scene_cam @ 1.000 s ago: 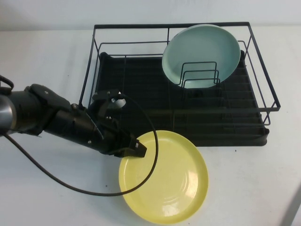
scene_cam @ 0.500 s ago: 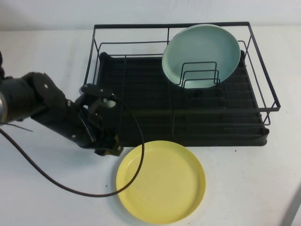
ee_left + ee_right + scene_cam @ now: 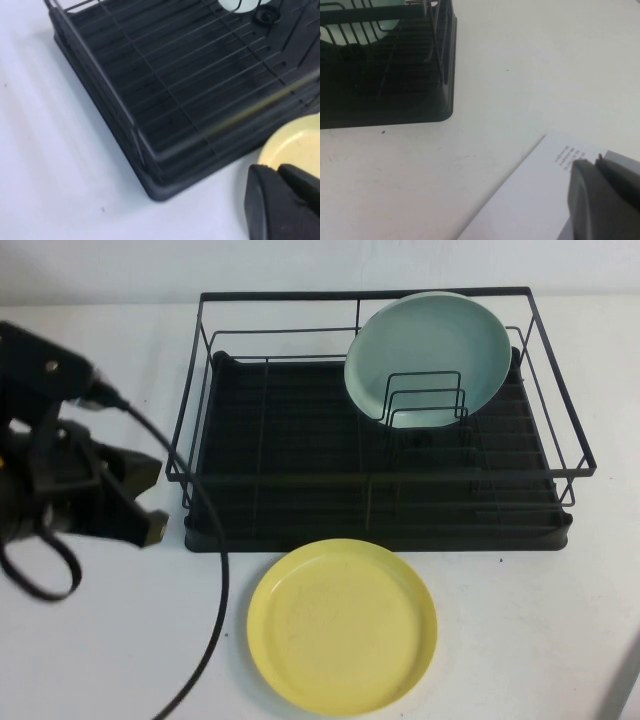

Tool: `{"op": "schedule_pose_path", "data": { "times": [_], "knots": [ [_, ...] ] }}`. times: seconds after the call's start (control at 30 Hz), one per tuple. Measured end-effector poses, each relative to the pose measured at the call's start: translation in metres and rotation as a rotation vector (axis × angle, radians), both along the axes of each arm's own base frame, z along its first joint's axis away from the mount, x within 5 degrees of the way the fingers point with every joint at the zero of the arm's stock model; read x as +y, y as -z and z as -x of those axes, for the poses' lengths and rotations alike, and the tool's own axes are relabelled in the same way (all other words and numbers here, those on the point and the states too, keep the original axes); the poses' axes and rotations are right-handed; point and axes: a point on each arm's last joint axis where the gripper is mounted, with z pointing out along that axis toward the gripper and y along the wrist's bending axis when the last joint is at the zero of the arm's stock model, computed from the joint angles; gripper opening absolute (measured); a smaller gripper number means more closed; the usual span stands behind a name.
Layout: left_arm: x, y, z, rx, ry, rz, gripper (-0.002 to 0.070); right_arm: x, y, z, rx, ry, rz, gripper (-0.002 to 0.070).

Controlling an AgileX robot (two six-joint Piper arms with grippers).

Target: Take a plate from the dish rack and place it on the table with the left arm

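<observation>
The left gripper (image 3: pixel 150 530), black fingers pressed together and holding nothing, hangs over the plain white table (image 3: pixel 520 640) beside the dish rack's left front corner, well apart from the round yellow plastic plate (image 3: pixel 342 625), which lies flat in front of the large black wire dish rack (image 3: pixel 380 490). The loose black cable (image 3: pixel 205 640) hangs from the raised left arm, clear of the plate. The right gripper (image 3: pixel 605 200), fingers together, rests over white paper (image 3: pixel 530 205).
</observation>
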Motion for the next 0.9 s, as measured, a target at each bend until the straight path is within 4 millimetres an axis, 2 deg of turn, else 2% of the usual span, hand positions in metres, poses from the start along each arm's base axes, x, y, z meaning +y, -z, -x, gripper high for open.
{"op": "schedule_pose_path", "data": {
  "times": [0.17, 0.27, 0.53, 0.77, 0.9],
  "knots": [
    [0.012, 0.024, 0.044, 0.063, -0.004, 0.021, 0.0000, 0.000, 0.000, 0.000, 0.000, 0.000, 0.000, -0.0020],
    [0.017, 0.035, 0.059, 0.125, 0.014, -0.013, 0.0000, 0.000, 0.000, 0.000, 0.000, 0.000, 0.000, -0.0020],
    [0.025, 0.037, 0.066, 0.127, 0.024, -0.118, 0.0000, 0.000, 0.000, 0.000, 0.000, 0.000, 0.000, -0.0020],
    [0.027, 0.036, 0.067, 0.176, -0.087, -0.029, -0.0001, 0.000, 0.000, 0.000, 0.000, 0.000, 0.000, -0.0020],
    [0.030, 0.028, 0.075, 0.150, -0.123, 0.017, -0.0001, 0.000, 0.000, 0.000, 0.000, 0.000, 0.000, -0.0020]
  ]
}}
